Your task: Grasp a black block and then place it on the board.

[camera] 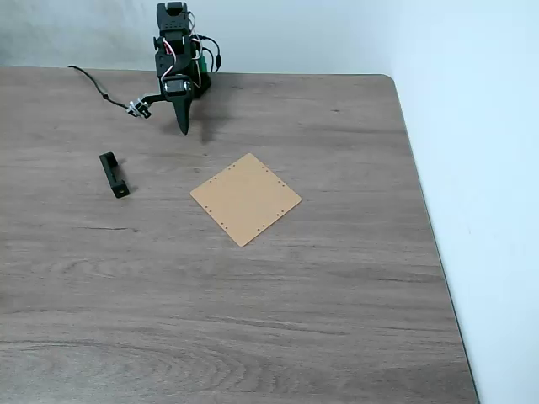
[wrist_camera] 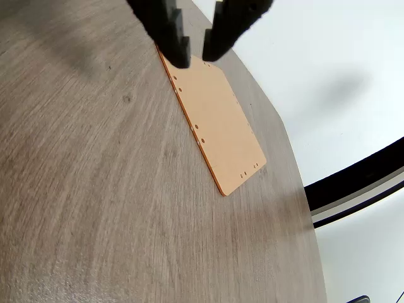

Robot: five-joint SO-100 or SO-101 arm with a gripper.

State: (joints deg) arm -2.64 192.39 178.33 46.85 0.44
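The black block (camera: 114, 175) lies flat on the wooden table at the left in the fixed view, well apart from everything else. The tan board (camera: 246, 199) rests flat near the table's middle, turned like a diamond, and in the wrist view the board (wrist_camera: 218, 120) stretches away below the fingers. My gripper (camera: 184, 126) hangs point-down at the folded arm's base at the back of the table, far from the block. In the wrist view the gripper (wrist_camera: 196, 58) comes in from the top edge. Its jaws are fully shut with nothing between them.
A loose cable (camera: 101, 93) trails over the table to the left of the arm's base (camera: 178, 50). The table's right edge (camera: 425, 219) runs beside a white wall. In the wrist view a dark band (wrist_camera: 360, 183) lies beyond the table edge.
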